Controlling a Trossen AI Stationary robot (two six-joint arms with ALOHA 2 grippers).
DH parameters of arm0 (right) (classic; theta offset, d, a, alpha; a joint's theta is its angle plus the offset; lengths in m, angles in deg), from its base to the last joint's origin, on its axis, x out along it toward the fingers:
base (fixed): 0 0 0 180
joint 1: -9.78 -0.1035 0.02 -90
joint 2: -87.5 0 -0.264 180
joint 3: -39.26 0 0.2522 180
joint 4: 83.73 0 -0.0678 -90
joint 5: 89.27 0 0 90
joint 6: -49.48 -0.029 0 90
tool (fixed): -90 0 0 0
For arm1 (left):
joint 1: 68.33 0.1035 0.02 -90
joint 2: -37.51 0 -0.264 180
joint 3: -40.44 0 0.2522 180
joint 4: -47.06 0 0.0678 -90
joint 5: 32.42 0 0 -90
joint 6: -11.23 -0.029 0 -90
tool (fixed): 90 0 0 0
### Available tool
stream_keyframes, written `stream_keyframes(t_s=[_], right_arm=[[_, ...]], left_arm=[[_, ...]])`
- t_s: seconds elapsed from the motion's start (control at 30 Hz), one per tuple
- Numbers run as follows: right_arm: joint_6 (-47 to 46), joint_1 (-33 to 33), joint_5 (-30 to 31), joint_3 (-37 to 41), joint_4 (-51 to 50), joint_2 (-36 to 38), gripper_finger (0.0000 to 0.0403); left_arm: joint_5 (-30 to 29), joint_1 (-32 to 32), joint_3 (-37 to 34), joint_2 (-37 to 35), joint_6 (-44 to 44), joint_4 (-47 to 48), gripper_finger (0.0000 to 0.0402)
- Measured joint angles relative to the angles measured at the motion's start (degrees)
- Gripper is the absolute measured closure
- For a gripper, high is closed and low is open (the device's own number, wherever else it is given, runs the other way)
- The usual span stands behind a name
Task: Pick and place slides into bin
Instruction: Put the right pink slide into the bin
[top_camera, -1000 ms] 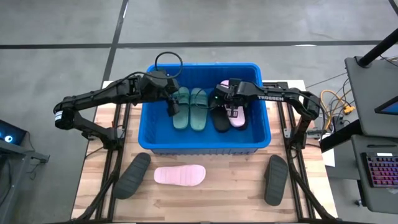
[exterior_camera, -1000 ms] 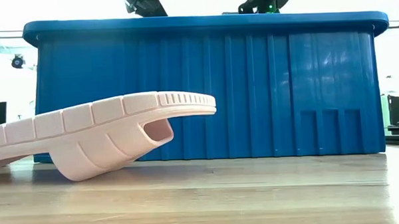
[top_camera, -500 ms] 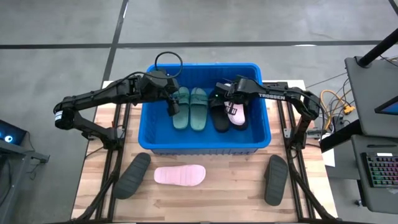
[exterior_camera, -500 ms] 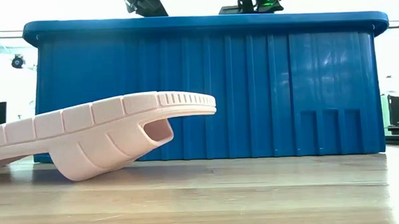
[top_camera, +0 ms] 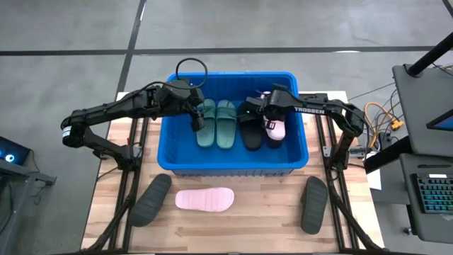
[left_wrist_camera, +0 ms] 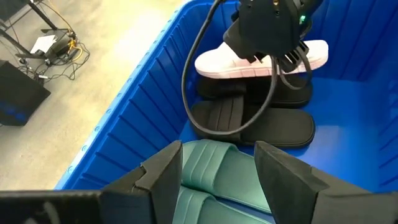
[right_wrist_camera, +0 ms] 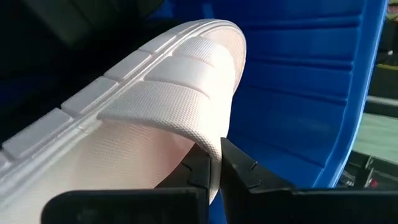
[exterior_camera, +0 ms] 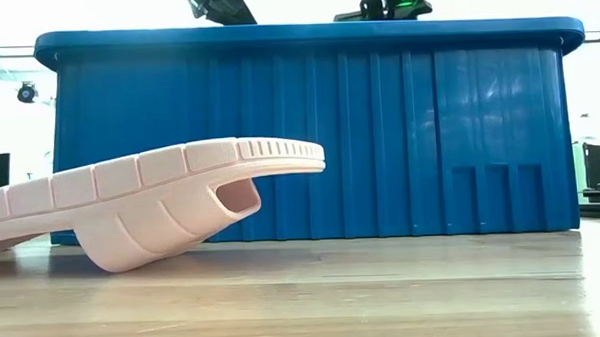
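Right gripper point(top_camera: 265, 113): inside the blue bin point(top_camera: 294, 164), at about three o'clock of its interior. Fingers pinched tight on the strap edge of a pale pink slide point(right_wrist_camera: 161, 118), which hangs tilted over a black slide point(top_camera: 250, 127) and near the bin's right wall. Arm link carries white lettering, "TROSSEN".

Left gripper point(left_wrist_camera: 217, 180): at about nine o'clock inside the bin, above the pair of dark green slides point(top_camera: 216, 124). Fingers parted, nothing between them; green straps show in the gap below.

Bin contents: green pair side by side in the middle; black slide just right of them, a second black one point(left_wrist_camera: 239, 93) seen behind it in the left wrist view; pink slide above these.

Table point(top_camera: 262, 219), wooden, outside the bin: one pale pink slide point(top_camera: 204, 200) at six o'clock, lying crosswise just in front of the front wall; one charcoal slide point(top_camera: 149, 200) at seven o'clock near the left edge; one charcoal slide point(top_camera: 314, 204) at five o'clock near the right edge. All three apart from each other.

Open room: bare bin floor along the front wall; bare board between the pink slide and the right charcoal one.
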Motion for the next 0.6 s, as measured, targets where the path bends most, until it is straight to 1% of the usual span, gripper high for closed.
stream_keyframes(t_s=[0.37,0.6], right_arm=[[0.6,0.8,0.4,3.5,0.2,0.0,0.0394],[-1.2,0.8,1.1,5.8,1.7,0.0,0.0391]], left_arm=[[0.0,0.0,0.0,0.0,0.0,0.1,0.0217],[0.0,0.0,0.0,0.0,0.0,0.1,0.0217]])
